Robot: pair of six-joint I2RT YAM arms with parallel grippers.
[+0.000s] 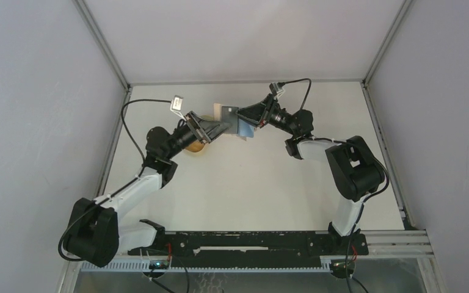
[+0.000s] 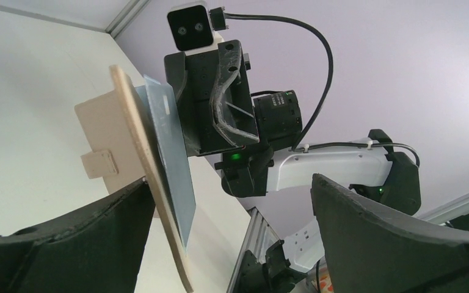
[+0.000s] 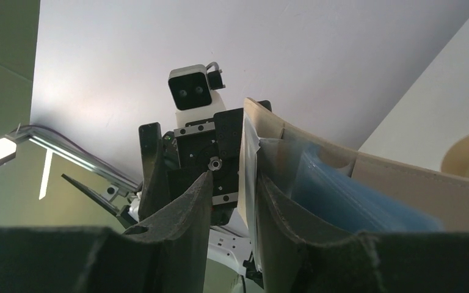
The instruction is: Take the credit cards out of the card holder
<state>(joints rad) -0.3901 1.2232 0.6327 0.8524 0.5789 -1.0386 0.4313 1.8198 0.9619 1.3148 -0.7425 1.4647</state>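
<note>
Holder (image 2: 107,131) up off table (image 1: 250,183) nr far edge, left of mid, edge-on btwn arms so cards (image 2: 171,159) face R gripper (image 1: 244,118) for the pull. L gripper (image 1: 215,126) jaws wide, holder just by one finger, unclamped. R jaws narrow round a thin edge; can't tell if pinched.

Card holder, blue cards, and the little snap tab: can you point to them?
card holder (image 2: 107,125): left wrist view, flat tan face.
credit cards (image 2: 174,183): left wrist view, bare blue face.
snap tab (image 2: 99,163): left wrist view, middle of the square flap.
</note>
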